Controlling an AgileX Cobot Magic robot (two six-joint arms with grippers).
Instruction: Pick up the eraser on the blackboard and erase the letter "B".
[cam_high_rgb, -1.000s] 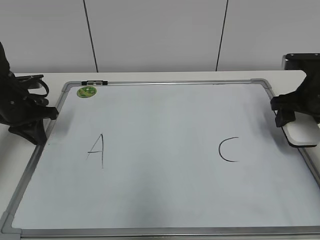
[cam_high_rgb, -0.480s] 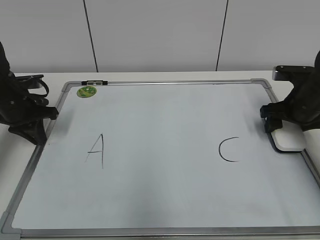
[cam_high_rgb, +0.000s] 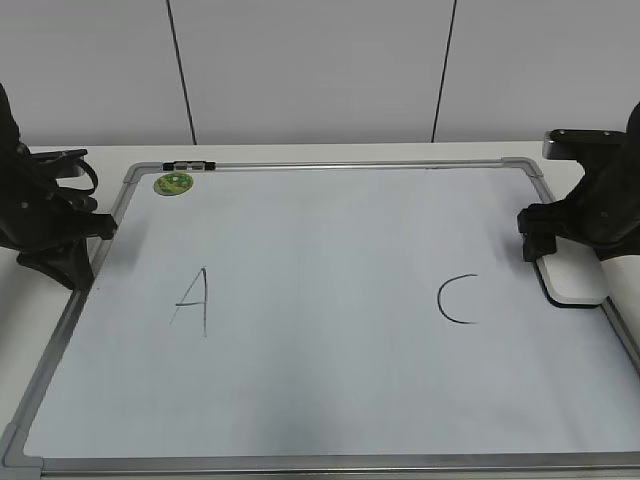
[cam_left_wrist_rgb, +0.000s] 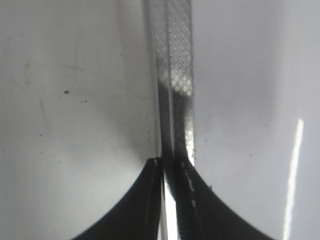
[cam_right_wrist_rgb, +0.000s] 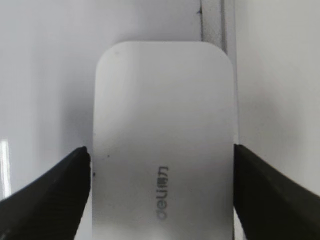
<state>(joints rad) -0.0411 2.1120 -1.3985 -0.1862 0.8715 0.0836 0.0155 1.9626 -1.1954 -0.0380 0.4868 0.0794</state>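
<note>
**Mia:** Two letters were all I could find on the blackboard (cam_high_rgb: 320, 230), an "A" (cam_high_rgb: 192, 300) and a "C" (cam_high_rgb: 458, 298). Where was the letter "B"?

**Sam:** I could not see one. The spot between them was bare, so I think the wiping was done.

**Mia:** Why was the right end effector (cam_right_wrist_rgb: 161, 150) way over at the side?

**Sam:** It had the eraser (cam_right_wrist_rgb: 162, 145). One dark finger touched each long side, so it was clamped on it. The eraser sat at the right edge of the board, partly over the grey frame, just right of the "C". I think it was being put down there, out of the way.

**Mia:** What did the eraser look like?

**Sam:** White and smooth, with round corners and tiny grey words near one end. From the front I saw a dark rim under it.

**Mia:** And the left end effector (cam_left_wrist_rgb: 167, 162)?

**Sam:** Its fingers were squeezed together, right by the board's left frame (cam_left_wrist_rgb: 180, 75). Maybe it kept the board from sliding on the counter (cam_high_rgb: 20, 330).
</note>
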